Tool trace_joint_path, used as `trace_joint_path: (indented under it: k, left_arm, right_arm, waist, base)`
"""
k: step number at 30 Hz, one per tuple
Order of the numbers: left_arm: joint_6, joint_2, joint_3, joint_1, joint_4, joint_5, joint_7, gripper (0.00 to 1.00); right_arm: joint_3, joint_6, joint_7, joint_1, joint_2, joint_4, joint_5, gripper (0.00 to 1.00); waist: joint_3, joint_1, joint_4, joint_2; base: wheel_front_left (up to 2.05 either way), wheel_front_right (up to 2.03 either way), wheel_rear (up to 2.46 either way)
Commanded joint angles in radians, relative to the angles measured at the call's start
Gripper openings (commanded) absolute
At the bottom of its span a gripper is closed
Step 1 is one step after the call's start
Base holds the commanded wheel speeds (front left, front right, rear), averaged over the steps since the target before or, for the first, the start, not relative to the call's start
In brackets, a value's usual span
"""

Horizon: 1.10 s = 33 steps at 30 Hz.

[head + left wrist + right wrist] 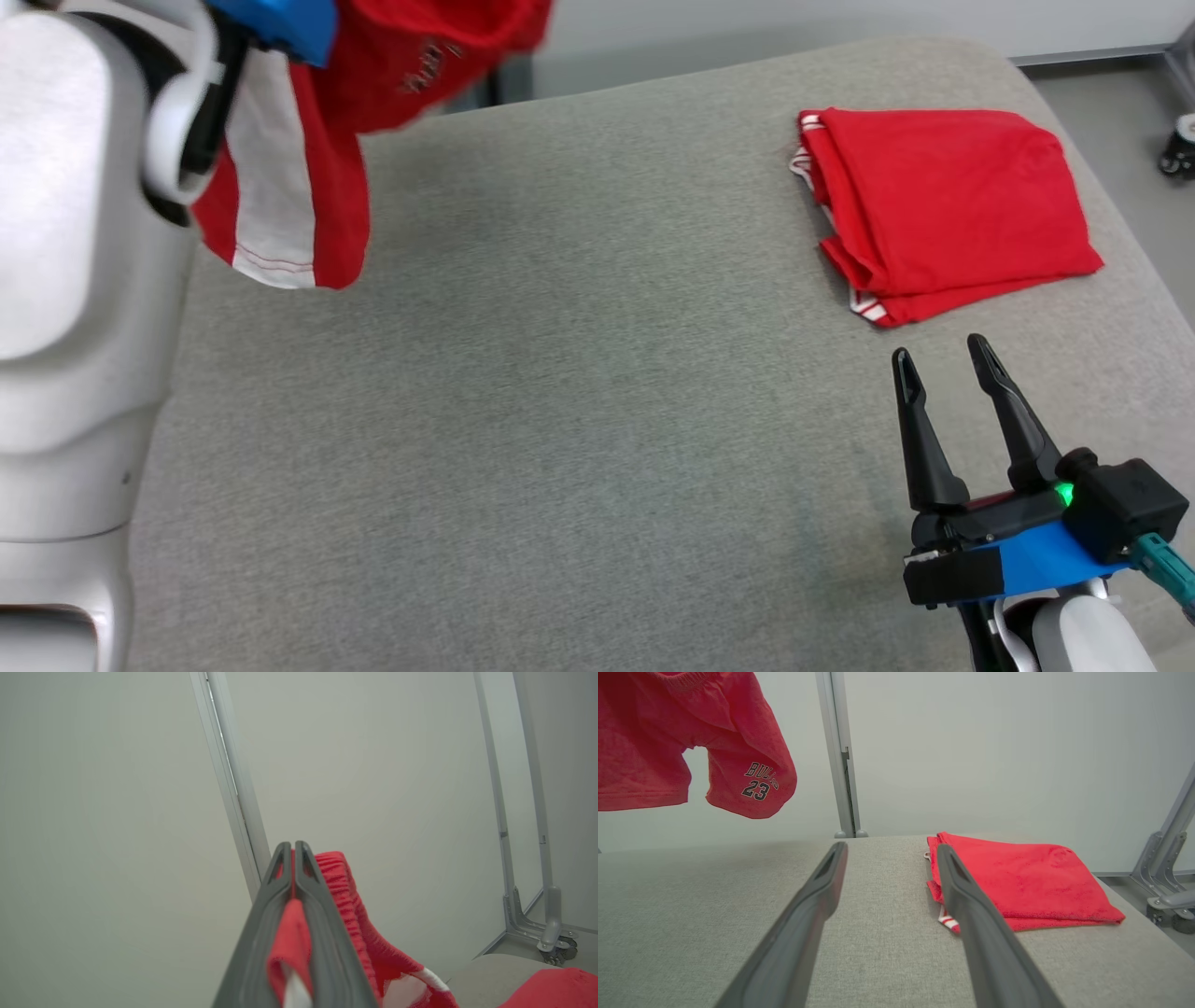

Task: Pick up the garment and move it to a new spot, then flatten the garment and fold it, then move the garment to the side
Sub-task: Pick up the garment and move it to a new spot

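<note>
Left fingers (256, 947) pinched shut on red shorts (738, 751); cloth hangs below them, clear of the table (560, 420). Right fingers (922, 448) spread wide, empty; folded red garment (943, 205) lies just beyond their tips.

The left arm (65, 233) is raised at the head view's upper left, its pale forearm close to the camera. The left gripper (293, 847) has its fingers pressed together on a fold of the garment (289, 938). The right gripper (940, 353) sits low at the lower right, fingers spread wide, pointing forward, holding nothing.
</note>
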Motion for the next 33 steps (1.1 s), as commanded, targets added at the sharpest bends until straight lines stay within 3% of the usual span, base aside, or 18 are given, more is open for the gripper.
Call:
trace_joint_path:
  k: [1, 8, 16, 30, 31, 32, 33]
  left_arm:
    - [-0.002, -0.002, -0.006, 0.0, -0.009, -0.002, 0.004, 0.0]
    - [-0.007, -0.066, -0.094, 0.068, -0.025, -0.032, 0.012, 0.0]
    - [-0.01, -0.096, -0.175, 0.288, 0.066, -0.068, -0.035, 0.0]
    - [0.045, -0.161, -0.238, 0.647, 0.224, -0.111, -0.188, 0.0]
    - [0.047, -0.165, -0.244, 0.652, 0.227, -0.105, -0.202, 0.16]
    - [0.049, -0.169, -0.248, 0.656, 0.23, -0.101, -0.215, 0.96]
    - [0.052, -0.173, -0.255, 0.659, 0.232, -0.094, -0.23, 1.0]
  right_arm:
    - [0.003, 0.0, -0.007, -0.012, 0.005, 0.004, 0.011, 1.0]
    - [0.008, 0.0, -0.017, -0.021, 0.015, 0.027, 0.015, 1.0]
    - [0.024, 0.0, -0.021, -0.032, 0.023, 0.052, 0.02, 1.0]
    - [0.025, 0.0, -0.02, -0.001, 0.005, 0.064, 0.028, 1.0]
    - [0.026, 0.0, -0.02, 0.002, 0.003, 0.065, 0.028, 1.0]
    - [0.028, 0.0, -0.02, 0.002, 0.002, 0.066, 0.028, 1.0]
    - [0.027, 0.0, -0.02, 0.004, 0.001, 0.067, 0.028, 1.0]
  waist:
    - [-0.008, 0.0001, -0.016, 0.0]
    - [0.003, 0.0001, -0.047, 0.0]
    - [-0.004, 0.0001, -0.039, 0.0]
    - [-0.035, 0.0001, 0.02, 0.0]
    - [-0.037, 0.0001, 0.028, 0.0]
    - [-0.04, 0.0001, 0.034, 0.0]
    - [-0.045, 0.0001, 0.041, 0.0]
  base:
    - [0.0, 0.0, 0.0]
    - [0.0, 0.0, 0.0]
    - [0.0, 0.0, 0.0]
    - [0.0, 0.0, 0.0]
    - [0.0, 0.0, 0.0]
    - [0.0, 0.0, 0.0]
    - [0.0, 0.0, 0.0]
